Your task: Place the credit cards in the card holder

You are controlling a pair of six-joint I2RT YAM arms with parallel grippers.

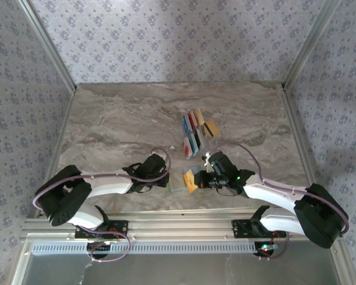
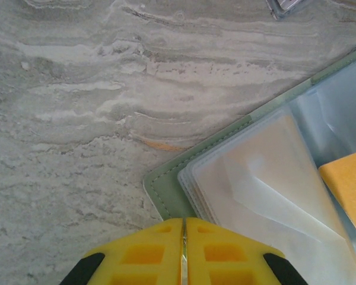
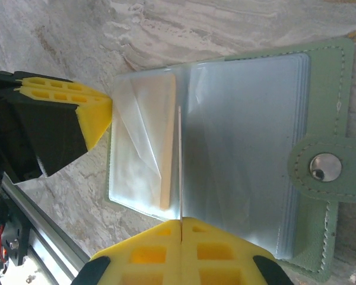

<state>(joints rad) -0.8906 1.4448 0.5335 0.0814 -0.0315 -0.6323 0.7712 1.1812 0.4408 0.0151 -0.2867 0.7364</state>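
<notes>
The card holder (image 1: pixel 178 185) lies open near the table's front edge, a sage-green cover (image 3: pixel 329 95) with clear sleeves. A tan card (image 3: pixel 167 142) sits in its left sleeve. My right gripper (image 3: pixel 181 222) is shut on an orange credit card (image 1: pixel 191 180), seen edge-on as a thin line standing over the sleeves. The same orange card (image 2: pixel 347 190) hangs over the holder (image 2: pixel 163 190) at the right of the left wrist view. My left gripper (image 2: pixel 184 228) is closed at the holder's corner, with a thin sliver in the seam. Several credit cards (image 1: pixel 196 132) stand in a clear rack further back.
The left fingers (image 3: pixel 95 116) touch the holder's left edge, close to my right gripper. A metal rail (image 1: pixel 184 225) runs along the near table edge. The holder's strap with a metal snap (image 3: pixel 325 167) lies at its right side. Patterned walls enclose the marble table (image 1: pixel 118 119).
</notes>
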